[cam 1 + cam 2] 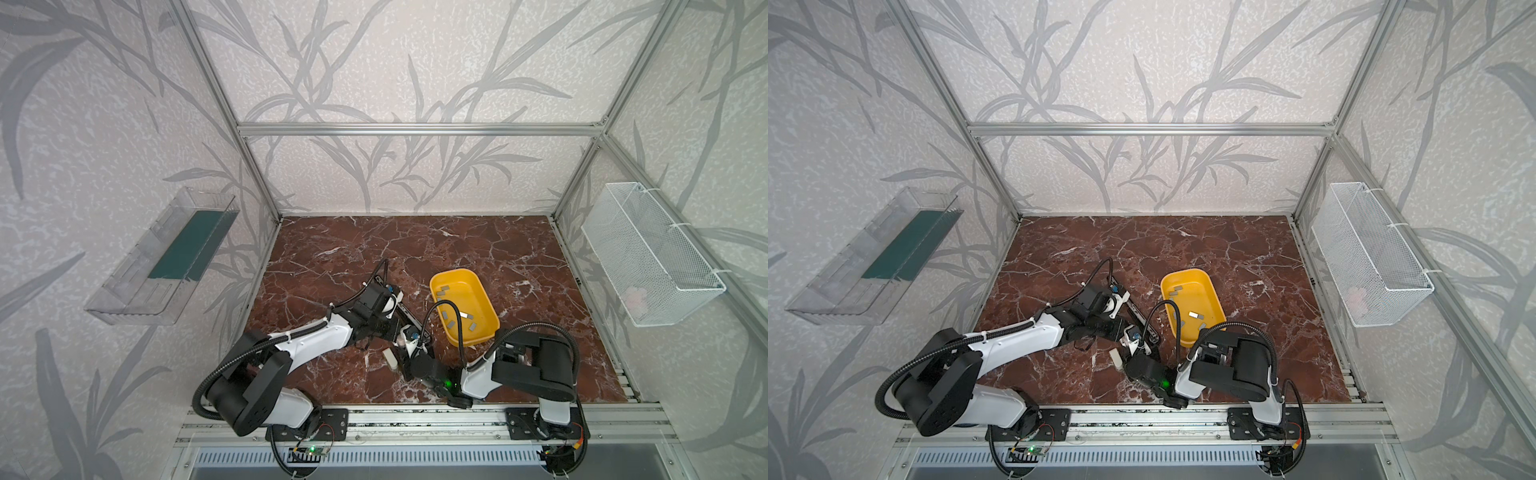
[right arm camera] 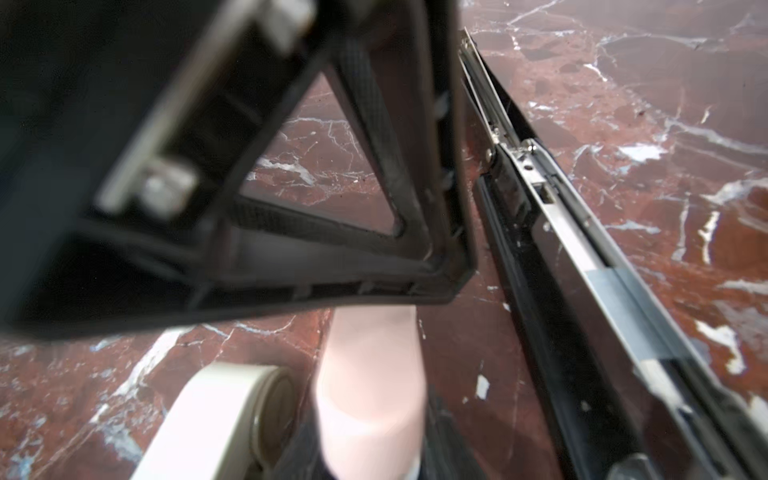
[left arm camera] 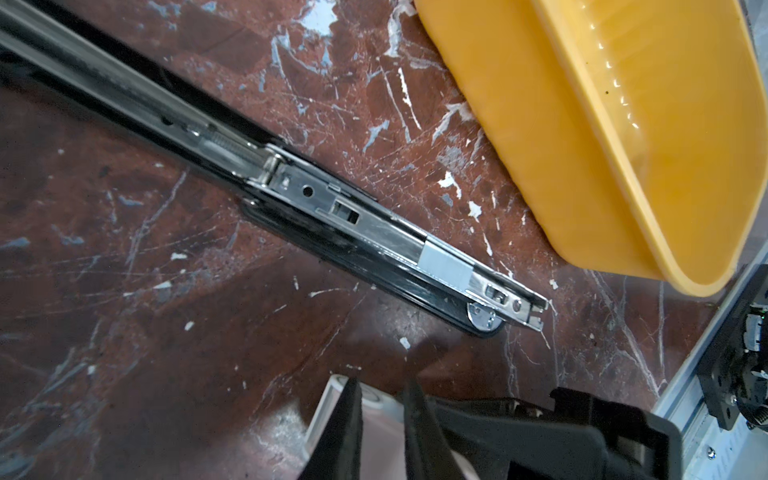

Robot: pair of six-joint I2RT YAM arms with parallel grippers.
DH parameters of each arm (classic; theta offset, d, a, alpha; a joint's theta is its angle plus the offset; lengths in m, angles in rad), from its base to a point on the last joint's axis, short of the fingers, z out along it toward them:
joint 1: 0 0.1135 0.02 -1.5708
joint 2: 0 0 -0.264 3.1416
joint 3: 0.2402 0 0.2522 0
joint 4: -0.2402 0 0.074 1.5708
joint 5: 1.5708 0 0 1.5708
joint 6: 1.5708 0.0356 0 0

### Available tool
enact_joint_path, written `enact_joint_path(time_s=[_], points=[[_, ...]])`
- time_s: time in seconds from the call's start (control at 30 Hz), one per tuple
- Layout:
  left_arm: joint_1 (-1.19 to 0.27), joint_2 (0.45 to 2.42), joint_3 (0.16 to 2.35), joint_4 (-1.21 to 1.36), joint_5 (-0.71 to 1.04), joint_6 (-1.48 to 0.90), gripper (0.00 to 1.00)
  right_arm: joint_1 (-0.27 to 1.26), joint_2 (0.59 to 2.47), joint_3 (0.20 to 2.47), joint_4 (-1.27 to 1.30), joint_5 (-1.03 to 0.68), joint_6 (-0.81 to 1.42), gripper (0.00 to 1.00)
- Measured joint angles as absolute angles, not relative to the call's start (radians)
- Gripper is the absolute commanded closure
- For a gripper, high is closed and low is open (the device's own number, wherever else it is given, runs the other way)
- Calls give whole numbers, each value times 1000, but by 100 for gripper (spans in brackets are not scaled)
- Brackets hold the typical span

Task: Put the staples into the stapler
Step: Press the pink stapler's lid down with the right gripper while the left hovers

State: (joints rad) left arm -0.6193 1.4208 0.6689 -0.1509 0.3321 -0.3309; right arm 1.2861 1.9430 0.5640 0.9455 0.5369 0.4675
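Several grey staples [image 1: 470, 318] [image 1: 1197, 316] lie in the yellow tray [image 1: 453, 272] [image 1: 1185, 272]. A black stapler [image 3: 374, 232] [image 1: 409, 318] lies opened flat beside the tray, with one grey strip [image 3: 444, 264] [image 2: 619, 286] in its metal channel. Both grippers meet just in front of it at a pink and white mini stapler [image 1: 391, 360] [image 2: 370, 365]. My left gripper [image 3: 380, 395] [image 1: 400, 334] is part open over the pink part. The pink part also sits between the fingers of my right gripper [image 2: 370, 428] [image 1: 409, 351]; blur hides whether they press on it.
The yellow tray's wall [image 3: 540, 124] stands close to the black stapler's tip. A clear bin [image 1: 166, 257] hangs on the left wall and a white wire basket [image 1: 648, 257] on the right wall. An aluminium rail [image 1: 415, 419] runs along the table's front edge.
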Motion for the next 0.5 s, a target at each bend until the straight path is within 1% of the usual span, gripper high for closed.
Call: enact_joint_path(time_s=[0.17,0.37,0.5], points=[[-620,1404,669,-167,303,-330,79,1286,1943,543,980,533,463,55],[-620,1324,658,-165,250,-331,78,1286,1942,517,1018,532,456,48],[-620,1321,657,-165,231,-331,78,1287,1940,504,1036,530,449,46]])
